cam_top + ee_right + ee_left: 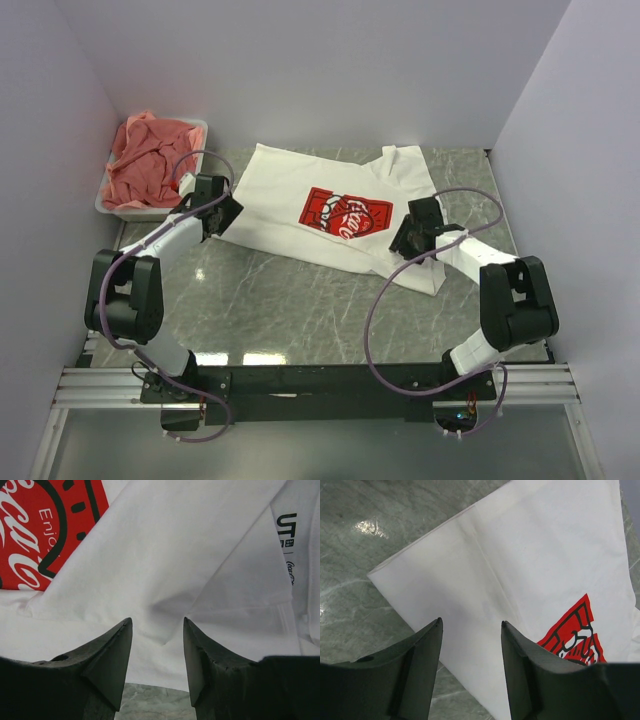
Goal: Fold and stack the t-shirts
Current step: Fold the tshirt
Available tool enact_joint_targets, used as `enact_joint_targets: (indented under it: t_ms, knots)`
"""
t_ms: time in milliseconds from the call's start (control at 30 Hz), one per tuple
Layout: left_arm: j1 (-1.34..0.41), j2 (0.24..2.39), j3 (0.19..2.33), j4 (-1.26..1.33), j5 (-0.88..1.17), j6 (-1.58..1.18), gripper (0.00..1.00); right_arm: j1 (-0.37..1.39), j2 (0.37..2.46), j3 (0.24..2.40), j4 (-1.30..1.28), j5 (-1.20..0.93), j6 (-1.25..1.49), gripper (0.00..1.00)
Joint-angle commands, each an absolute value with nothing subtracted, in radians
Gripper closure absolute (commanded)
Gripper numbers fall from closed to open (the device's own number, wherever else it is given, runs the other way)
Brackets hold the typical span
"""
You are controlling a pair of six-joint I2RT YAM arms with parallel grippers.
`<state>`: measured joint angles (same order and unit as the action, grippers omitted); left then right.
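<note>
On the green stone table (300, 300) a white t-shirt (290, 190) lies spread out, front side up, a bit crooked. It has a red print (345, 214) with white letters on the chest. The left gripper (222, 215) is low over the near left corner of this shirt. Its two fingers are apart, and white cloth shows in the gap between them. They are not pinching anything, so it is open. One of its fingers is over the shirt's edge, just beside the bare table. The right gripper (412, 235) is over the right side of the same shirt, near a sleeve that is folded and bunched up. Its fingers are apart too. A pointy fold of white cloth lies under the gap, but the fingers do not squeeze it, so this one is open as well. Small black letters (286, 522) show on the cloth near that fold. Far back on the left, a white tub (105, 200) sits in the corner by the wall. Some pink t-shirts (150, 160) are heaped inside it, all crumpled. The tub is close to the white shirt but apart from it.
</note>
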<state>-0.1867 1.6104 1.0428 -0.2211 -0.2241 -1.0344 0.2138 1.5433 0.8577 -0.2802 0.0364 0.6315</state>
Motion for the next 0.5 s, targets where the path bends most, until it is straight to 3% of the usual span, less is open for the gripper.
enact_joint_targets:
  t_ms: [0,233,467]
  knots:
    - [-0.189,1.577,1.045,-0.19,-0.213,-1.032,0.45,0.222,1.566,0.851,-0.235,0.046,0.646,0.48]
    - [-0.189,1.58,1.051,-0.196,-0.216,-1.029,0.45,0.227,1.594,0.851,-0.226,0.051,0.652,0.5]
    - [-0.19,1.582,1.055,-0.204,-0.218,-1.026,0.45,0.23,1.612,0.859,-0.221,0.055,0.652,0.63]
